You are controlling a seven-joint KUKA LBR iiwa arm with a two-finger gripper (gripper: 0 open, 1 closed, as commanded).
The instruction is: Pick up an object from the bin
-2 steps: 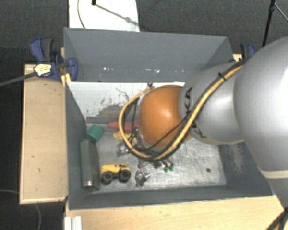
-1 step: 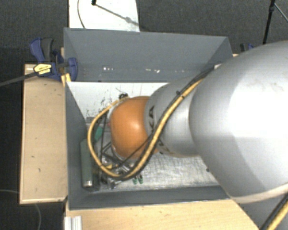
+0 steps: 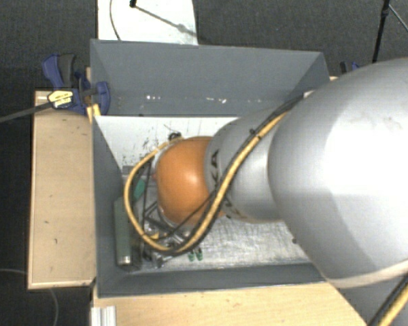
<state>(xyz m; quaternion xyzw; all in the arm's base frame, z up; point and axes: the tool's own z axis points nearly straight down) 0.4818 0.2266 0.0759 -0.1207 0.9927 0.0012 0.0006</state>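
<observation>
My gripper (image 3: 154, 242) is low in the bin's front left corner, mostly hidden under the arm's orange cover and cables. Just to its left a long olive-grey bar-shaped thing (image 3: 124, 231) lies along the left wall, close to or touching the gripper; I cannot tell which. A small green thing (image 3: 196, 253) sits on the floor just right of the gripper, near the front wall.
The big silver arm comes in from the right and covers most of the bin's right half. The left and front walls stand close around the gripper. Bare scratched floor shows at the back left of the bin.
</observation>
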